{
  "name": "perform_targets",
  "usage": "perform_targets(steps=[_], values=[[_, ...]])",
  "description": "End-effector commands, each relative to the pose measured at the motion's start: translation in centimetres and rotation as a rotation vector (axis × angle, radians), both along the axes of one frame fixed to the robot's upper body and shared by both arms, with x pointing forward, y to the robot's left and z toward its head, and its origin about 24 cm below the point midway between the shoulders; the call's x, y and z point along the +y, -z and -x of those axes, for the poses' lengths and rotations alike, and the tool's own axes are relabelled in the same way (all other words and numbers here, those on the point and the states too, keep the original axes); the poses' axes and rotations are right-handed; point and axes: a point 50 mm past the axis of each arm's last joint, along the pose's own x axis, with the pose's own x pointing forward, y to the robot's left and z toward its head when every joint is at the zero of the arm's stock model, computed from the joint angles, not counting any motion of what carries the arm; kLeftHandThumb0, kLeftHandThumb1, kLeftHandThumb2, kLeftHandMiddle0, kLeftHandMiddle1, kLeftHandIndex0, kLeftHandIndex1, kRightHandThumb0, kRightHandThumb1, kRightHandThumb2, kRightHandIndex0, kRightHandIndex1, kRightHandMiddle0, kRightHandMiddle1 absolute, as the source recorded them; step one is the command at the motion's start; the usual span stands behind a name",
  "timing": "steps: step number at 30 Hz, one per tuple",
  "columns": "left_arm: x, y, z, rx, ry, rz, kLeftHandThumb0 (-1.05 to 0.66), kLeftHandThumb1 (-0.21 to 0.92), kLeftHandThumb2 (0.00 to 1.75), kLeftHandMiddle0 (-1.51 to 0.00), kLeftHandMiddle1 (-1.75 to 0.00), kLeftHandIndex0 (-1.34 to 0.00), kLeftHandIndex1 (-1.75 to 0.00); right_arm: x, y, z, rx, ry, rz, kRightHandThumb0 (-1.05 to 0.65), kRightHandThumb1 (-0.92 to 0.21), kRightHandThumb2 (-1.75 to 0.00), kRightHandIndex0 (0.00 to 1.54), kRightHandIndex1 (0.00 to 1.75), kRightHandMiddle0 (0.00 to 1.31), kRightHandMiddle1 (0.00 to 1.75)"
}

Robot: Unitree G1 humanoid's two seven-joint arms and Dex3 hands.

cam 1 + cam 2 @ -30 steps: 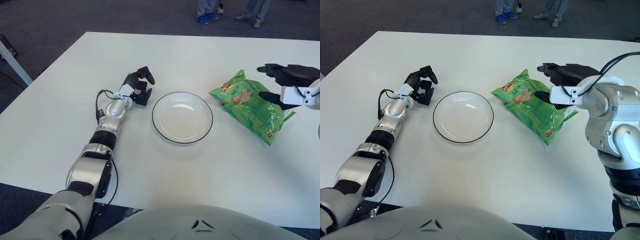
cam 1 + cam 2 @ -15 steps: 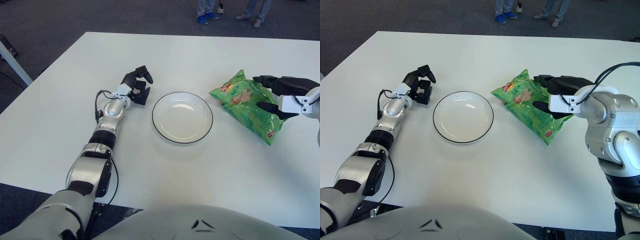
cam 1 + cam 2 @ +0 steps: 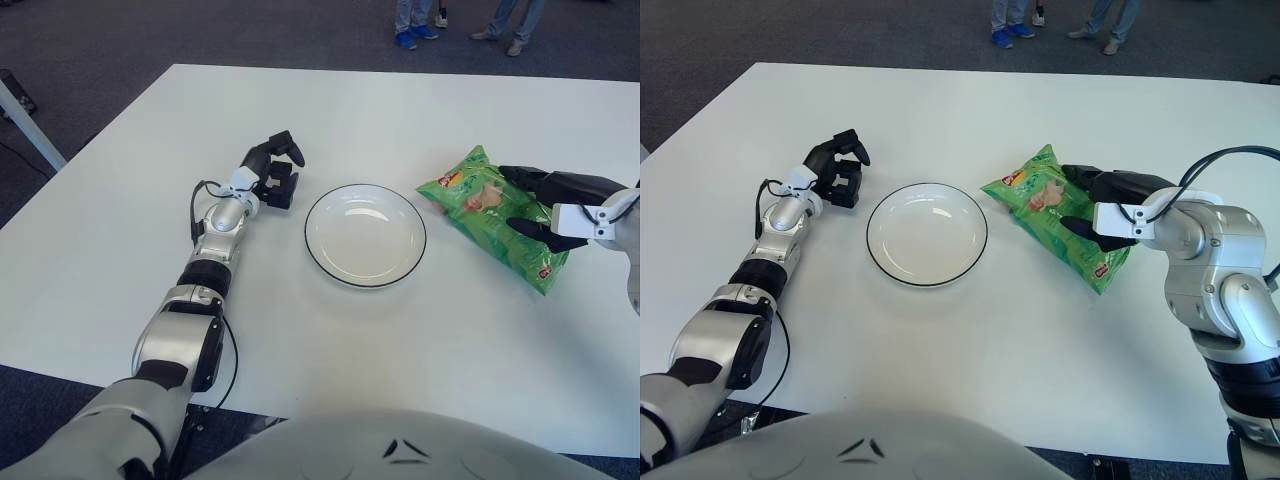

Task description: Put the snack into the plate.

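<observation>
A round white plate with a thin black rim (image 3: 927, 234) sits on the white bench (image 3: 940, 340). Just right of the plate lies a crinkled green snack bag (image 3: 1060, 215), and the right robot hand (image 3: 1102, 206) has its black fingers spread open over the bag's right side. Left of the plate, the left robot hand (image 3: 840, 168) shows curled and holds nothing.
</observation>
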Motion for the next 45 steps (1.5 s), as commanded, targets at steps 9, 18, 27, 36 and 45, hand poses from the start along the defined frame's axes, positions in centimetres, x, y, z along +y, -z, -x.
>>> perform_targets(steps=[9, 18, 27, 36, 45], values=[[0.3, 3.8, 1.9, 0.108, -0.012, 0.013, -0.46, 0.37, 1.25, -1.26, -1.75, -0.57, -1.75, 0.5, 2.2, -0.6, 0.061, -0.002, 0.013, -1.05, -0.92, -0.97, 0.0, 0.0, 0.0, 0.0], [0.3, 3.7, 2.1, 0.097, -0.017, 0.017, -0.46, 0.38, 1.24, -1.26, -1.75, -0.57, -1.75, 0.1, 4.7, -1.7, 0.087, 0.032, 0.001, -1.05, -0.92, -0.97, 0.0, 0.0, 0.0, 0.0], [0.3, 3.7, 2.1, 0.085, -0.034, 0.019, -0.46, 0.38, 1.24, -1.26, -1.75, -0.57, -1.75, -0.1, 7.1, -2.4, 0.085, 0.075, -0.038, -1.05, -0.92, -0.94, 0.0, 0.0, 0.0, 0.0], [0.3, 3.6, 2.3, 0.074, -0.048, 0.03, -0.46, 0.36, 1.26, -1.27, -1.75, -0.58, -1.75, -0.3, 7.6, -2.5, 0.042, 0.101, -0.047, -1.05, -0.92, -0.91, 0.0, 0.0, 0.0, 0.0], [0.4, 3.6, 2.3, 0.072, -0.048, 0.035, -0.46, 0.37, 1.25, -1.28, -1.75, -0.57, -1.75, -1.5, 7.6, -2.8, -0.197, 0.108, 0.036, -1.05, -0.92, -0.86, 0.0, 0.0, 0.01, 0.19]])
